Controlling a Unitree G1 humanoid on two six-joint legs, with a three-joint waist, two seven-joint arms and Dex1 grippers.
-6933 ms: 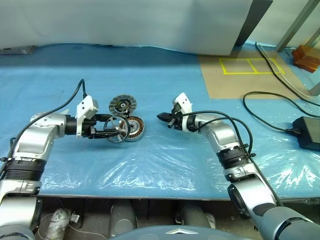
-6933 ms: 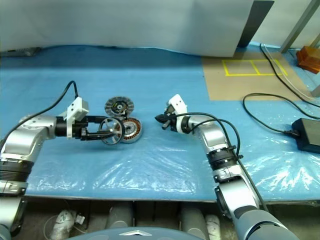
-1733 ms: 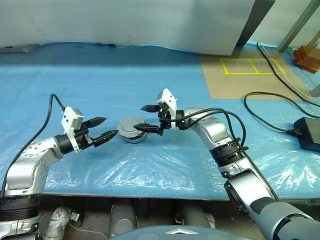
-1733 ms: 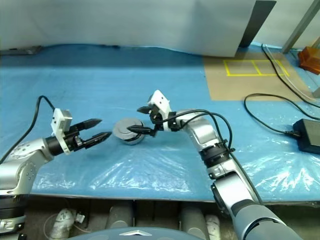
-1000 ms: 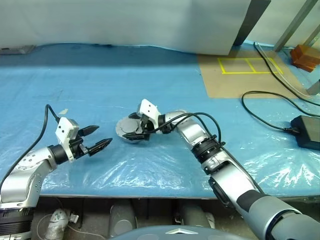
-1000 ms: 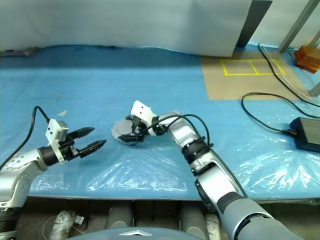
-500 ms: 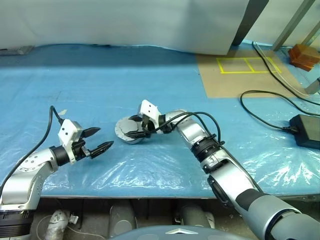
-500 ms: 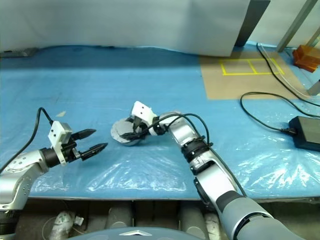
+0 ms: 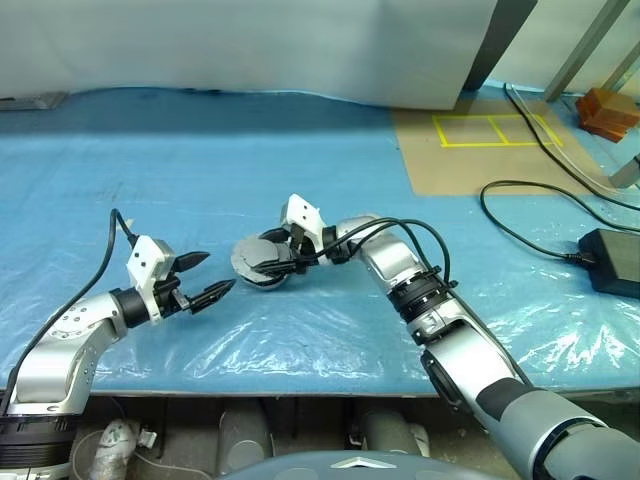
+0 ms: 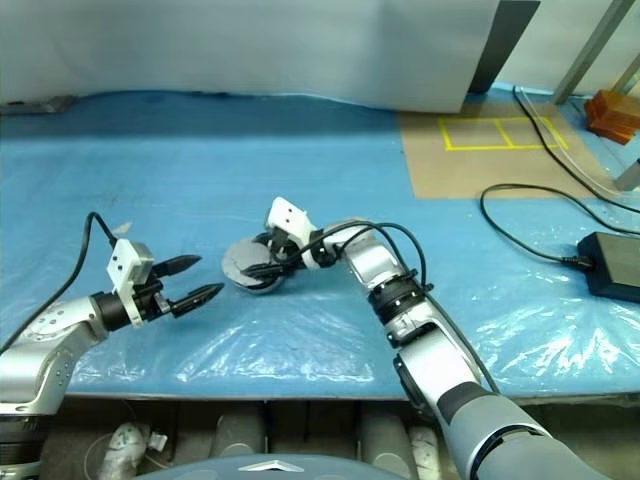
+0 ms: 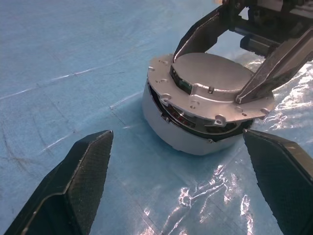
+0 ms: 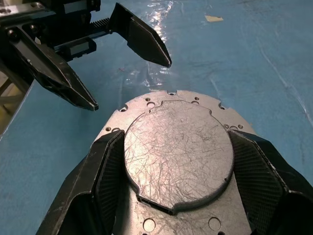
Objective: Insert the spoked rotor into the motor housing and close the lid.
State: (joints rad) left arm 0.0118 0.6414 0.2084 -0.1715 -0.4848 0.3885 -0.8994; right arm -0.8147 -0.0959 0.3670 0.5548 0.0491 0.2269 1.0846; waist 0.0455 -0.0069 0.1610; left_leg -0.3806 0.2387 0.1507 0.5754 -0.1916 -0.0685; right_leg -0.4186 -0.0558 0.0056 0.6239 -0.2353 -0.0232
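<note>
The motor housing (image 11: pixel 178 134) stands on the blue sheet, with the lid (image 11: pixel 210 78) lying on top of it, slightly askew so that a dark gap shows under its rim. My right gripper (image 12: pixel 177 139) reaches in from the right and is shut on the lid (image 9: pixel 250 256), one finger on each side of its raised round centre. My left gripper (image 9: pixel 216 272) hovers open a short way left of the housing (image 9: pixel 266 277), pointing at it and touching nothing. The spoked rotor is hidden.
A blue plastic sheet (image 9: pixel 300 150) covers the table, whose front edge runs close below the arms. At the right lie a black power brick (image 9: pixel 612 262) and its looping cable (image 9: pixel 520 215). A brown board with yellow tape (image 9: pixel 480 150) sits at the back right.
The right fingers have closed in against the lid's raised centre. The left gripper stays open beside the housing. The camera has shifted slightly.
</note>
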